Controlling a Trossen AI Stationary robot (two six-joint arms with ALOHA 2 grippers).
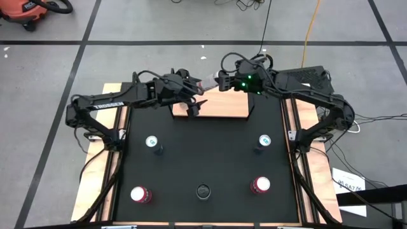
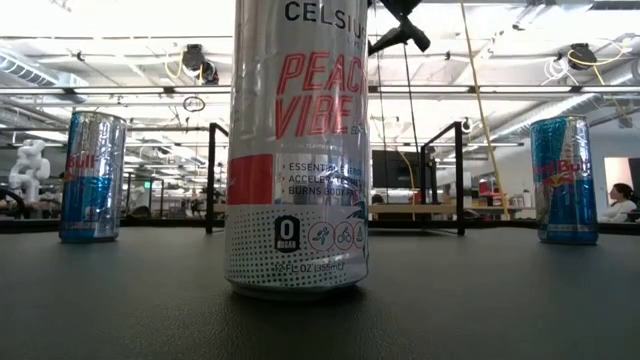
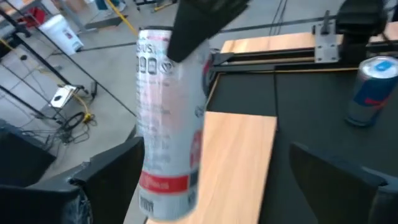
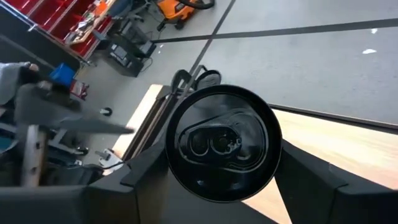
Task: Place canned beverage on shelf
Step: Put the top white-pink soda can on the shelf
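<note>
Fingers, right gripper [image 1: 222, 81]: closed on the canned beverage [image 1: 210, 82], held on its side at upper centre of the high view, just over the far edge of the shelf [image 1: 219, 109]; the right wrist view shows the can's dark lid end-on between the two fingers [image 4: 146, 171].
Fingers, left gripper [image 1: 194, 102]: spread apart, holding nothing, at the can's other end above the shelf's left part.
Canned beverage: tall slim metal can, stiff but thin-walled, smooth and probably slippery; likely moderately heavy if full. Best gripped across mid-body, with modest squeeze to avoid denting; narrow base, so it tips easily when set down.
Shelf: light-wood board at top centre of the high view, nothing standing on it.
Surface [image 1: 210, 152]: black, wood-edged. Holds five further cans: two blue-and-silver mid-frame, two red-topped at lower left and right, one dark-topped at lower centre.
Room: grey floor with dark lines, cables, orange vacuum at upper left.
</note>
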